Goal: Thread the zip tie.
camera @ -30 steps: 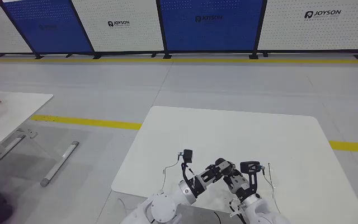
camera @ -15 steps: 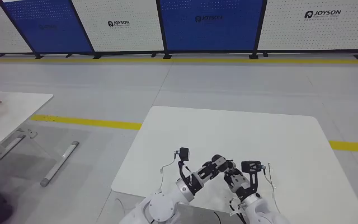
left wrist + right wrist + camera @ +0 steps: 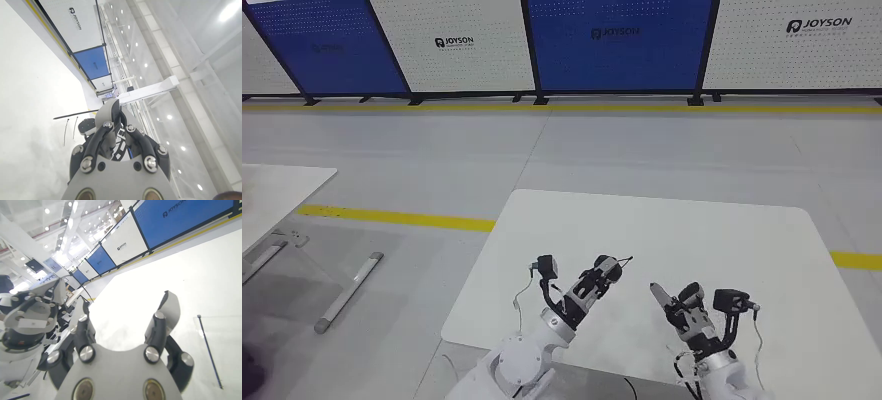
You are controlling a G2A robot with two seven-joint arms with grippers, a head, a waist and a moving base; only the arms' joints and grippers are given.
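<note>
My left gripper [image 3: 608, 266] clamps the zip tie [image 3: 75, 114], lower centre of the top view; right gripper [image 3: 673, 293] gapes empty. I fear the floppy tail sags, missing its head

My two grippers over the near part of the white table [image 3: 662, 225], set apart from each other.

My left gripper [image 3: 608, 266] is pinched together, and a thin black zip tie [image 3: 622, 261] sticks out past its tips, pointing toward the table's right side. My right gripper [image 3: 673, 291] sits near it on the right, not touching it, with its two fingers [image 3: 692, 291] spread wide and nothing between them. Beyond the table, grey floor carries a yellow line [image 3: 392, 217], and blue and white pegboard panels [image 3: 622, 45] stand along the back. At the left edge I see the corner of a second white table [image 3: 282, 190], with a metal tube [image 3: 347, 293] lying on the floor beside it.
</note>
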